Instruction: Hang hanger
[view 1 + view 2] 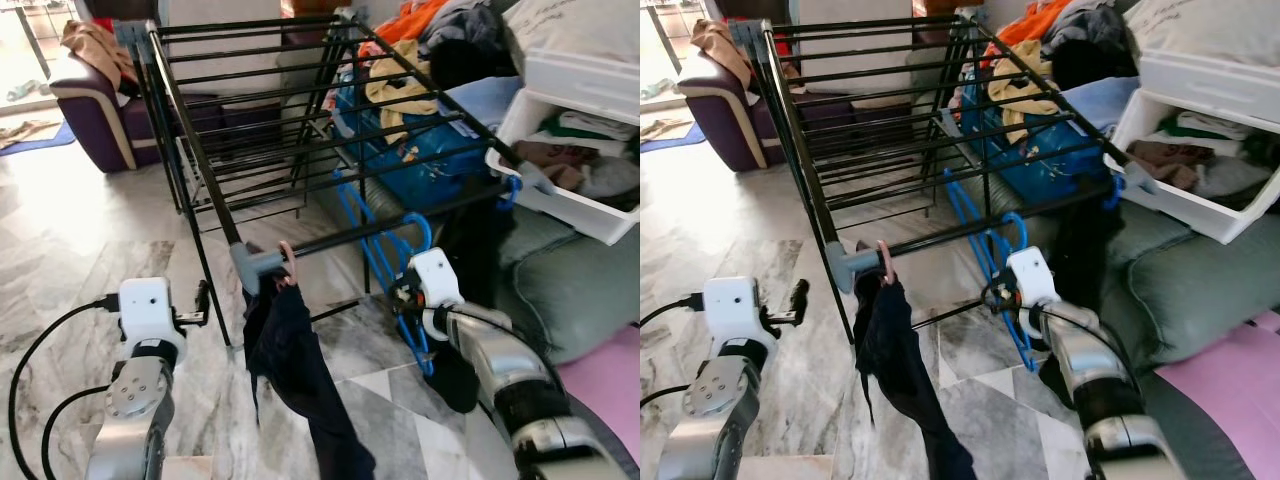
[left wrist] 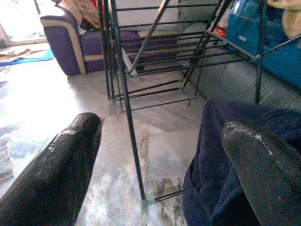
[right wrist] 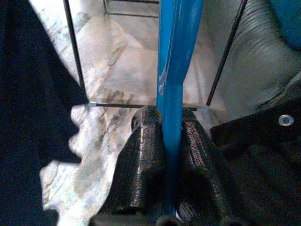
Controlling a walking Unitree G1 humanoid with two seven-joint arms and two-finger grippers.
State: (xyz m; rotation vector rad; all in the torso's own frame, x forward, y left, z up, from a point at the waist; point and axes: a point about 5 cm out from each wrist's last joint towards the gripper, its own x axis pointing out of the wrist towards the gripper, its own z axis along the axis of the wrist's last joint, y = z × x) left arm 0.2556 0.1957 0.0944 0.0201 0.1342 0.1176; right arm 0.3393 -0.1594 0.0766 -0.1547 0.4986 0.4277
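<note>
I stand on a grey-veined marble floor [image 1: 70,250] in a cluttered living room. A black metal drying rack [image 1: 290,110] fills the middle of the scene, with a purple armchair [image 1: 95,105] far to the left behind it. On the right, a grey-green sofa [image 1: 570,290] carries a white plastic bin [image 1: 560,195] of clothes, and a blue bag [image 1: 430,160] sits beyond the rack with more laundry heaped around it.

A dark navy garment [image 1: 295,370] hangs from a pale pink hook at the near left corner of the rack and trails toward the floor.

The blue hanger [image 1: 395,270] is a slim plastic one; its hook curls over the rack's near rail to the right of the garment, and its body slopes down below.

My right tool [image 3: 169,155] is clamped on the hanger's blue bar, its fingers [image 3: 136,174] pressed against both sides. My left tool [image 2: 155,155] hovers low near the rack's left leg, spread wide with nothing between its fingers [image 2: 56,174].
</note>
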